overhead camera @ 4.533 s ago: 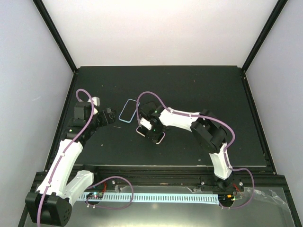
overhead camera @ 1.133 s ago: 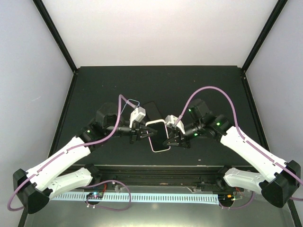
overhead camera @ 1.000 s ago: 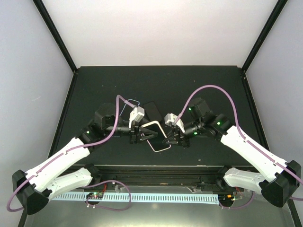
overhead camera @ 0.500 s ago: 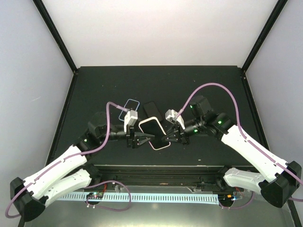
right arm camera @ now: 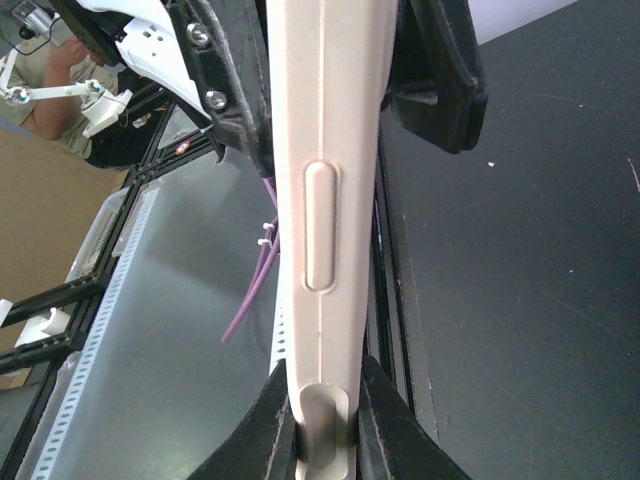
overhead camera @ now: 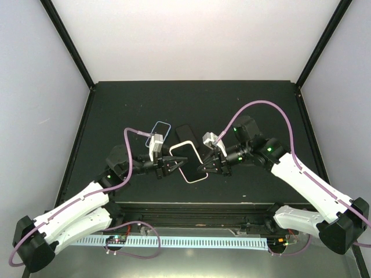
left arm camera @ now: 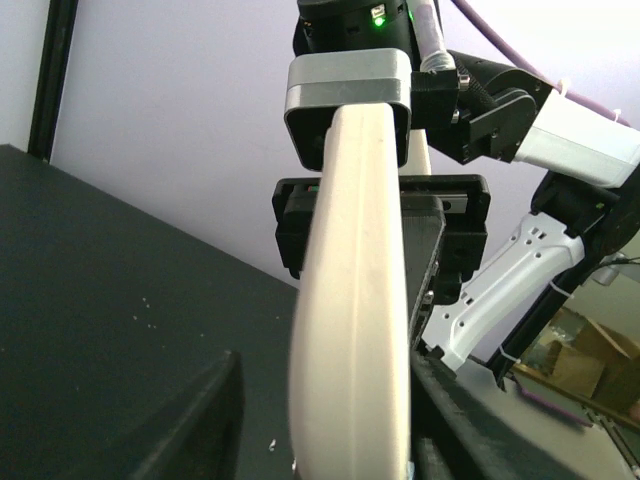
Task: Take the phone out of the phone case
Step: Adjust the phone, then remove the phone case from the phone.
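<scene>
The pale blue phone case [overhead camera: 161,128], with a dark phone in it, lies flat on the black table behind my left gripper; neither gripper touches it. Both grippers are at a different, white-rimmed phone [overhead camera: 188,160] held above the table. My right gripper [overhead camera: 203,168] is shut on its right end; in the right wrist view the fingers [right arm camera: 272,425] pinch the cream case edge [right arm camera: 325,220]. My left gripper [overhead camera: 175,165] is open and straddles its left end: in the left wrist view the cream edge [left arm camera: 355,300] stands between the spread fingers [left arm camera: 200,420].
A plain black phone [overhead camera: 185,133] lies flat just behind the held one, beside the pale blue case. The table's raised front rail [overhead camera: 191,205] runs close below the grippers. Grey walls stand on the left, right and back.
</scene>
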Robot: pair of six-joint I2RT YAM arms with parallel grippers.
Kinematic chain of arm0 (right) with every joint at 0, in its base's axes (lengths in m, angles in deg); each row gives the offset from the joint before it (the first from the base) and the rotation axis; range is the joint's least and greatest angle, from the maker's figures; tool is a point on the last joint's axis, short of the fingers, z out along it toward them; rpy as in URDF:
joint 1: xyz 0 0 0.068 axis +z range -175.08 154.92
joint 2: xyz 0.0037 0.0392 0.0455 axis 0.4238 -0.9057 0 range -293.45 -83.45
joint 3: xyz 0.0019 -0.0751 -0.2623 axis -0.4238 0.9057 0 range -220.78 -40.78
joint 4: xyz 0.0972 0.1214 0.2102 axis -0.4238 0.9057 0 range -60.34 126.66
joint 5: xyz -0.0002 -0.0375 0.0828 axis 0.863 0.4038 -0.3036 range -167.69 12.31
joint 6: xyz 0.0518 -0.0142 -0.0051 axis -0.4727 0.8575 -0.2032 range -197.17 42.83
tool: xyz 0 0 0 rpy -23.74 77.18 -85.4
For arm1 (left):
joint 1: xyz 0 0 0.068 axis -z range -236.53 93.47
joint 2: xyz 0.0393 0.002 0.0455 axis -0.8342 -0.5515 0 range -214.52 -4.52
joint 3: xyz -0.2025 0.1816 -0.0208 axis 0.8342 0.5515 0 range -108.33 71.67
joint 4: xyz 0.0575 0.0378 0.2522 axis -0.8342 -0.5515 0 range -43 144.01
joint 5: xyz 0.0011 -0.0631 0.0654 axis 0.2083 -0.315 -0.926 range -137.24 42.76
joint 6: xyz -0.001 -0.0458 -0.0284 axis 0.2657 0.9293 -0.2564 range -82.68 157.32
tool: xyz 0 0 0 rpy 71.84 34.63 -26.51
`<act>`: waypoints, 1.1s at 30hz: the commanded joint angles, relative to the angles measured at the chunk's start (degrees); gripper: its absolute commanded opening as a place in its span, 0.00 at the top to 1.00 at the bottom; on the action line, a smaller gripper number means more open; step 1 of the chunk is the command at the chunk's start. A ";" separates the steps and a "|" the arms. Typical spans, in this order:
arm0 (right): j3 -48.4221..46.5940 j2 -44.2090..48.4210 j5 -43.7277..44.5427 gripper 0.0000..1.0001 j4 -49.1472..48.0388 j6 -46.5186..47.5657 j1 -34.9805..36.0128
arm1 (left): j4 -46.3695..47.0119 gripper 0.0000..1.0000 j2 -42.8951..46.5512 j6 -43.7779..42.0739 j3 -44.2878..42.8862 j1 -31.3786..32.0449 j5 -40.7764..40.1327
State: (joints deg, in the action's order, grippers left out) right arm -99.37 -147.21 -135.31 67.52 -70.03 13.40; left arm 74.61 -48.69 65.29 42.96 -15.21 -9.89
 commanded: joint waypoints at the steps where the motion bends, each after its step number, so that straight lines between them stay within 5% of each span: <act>1: -2.07 0.44 -3.04 0.96 -3.57 -0.75 -0.33 | 8.38 0.69 -1.33 2.72 -0.29 0.18 2.55; 10: -1.44 0.33 -2.60 0.94 -4.65 -1.87 -0.35 | 8.97 0.98 -1.17 2.86 -0.74 0.12 3.78; 13: -1.78 0.07 -3.01 0.77 -3.70 -0.54 -0.38 | 5.16 0.98 -0.77 1.34 -2.99 -0.01 3.84; 16: -3.39 -0.65 -4.24 0.44 2.70 7.09 -0.34 | -2.83 0.98 -0.99 -2.42 -7.62 -0.74 4.95; 20: -6.23 -1.34 -2.54 0.26 17.38 24.62 -0.34 | -14.62 0.99 -2.12 -6.39 -14.61 -3.21 9.91; 23: -6.11 -0.94 1.50 0.26 21.97 31.82 -0.38 | -18.52 0.99 -3.27 -7.22 -17.93 -4.55 13.85; 33: -4.75 1.07 1.54 0.44 17.35 29.69 -0.08 | -16.81 0.98 -7.21 -3.10 -19.44 -5.13 19.70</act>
State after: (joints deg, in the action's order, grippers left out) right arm -103.71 -147.19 -133.28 85.77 -41.51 13.34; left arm 56.05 -55.66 60.72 26.33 -19.97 5.97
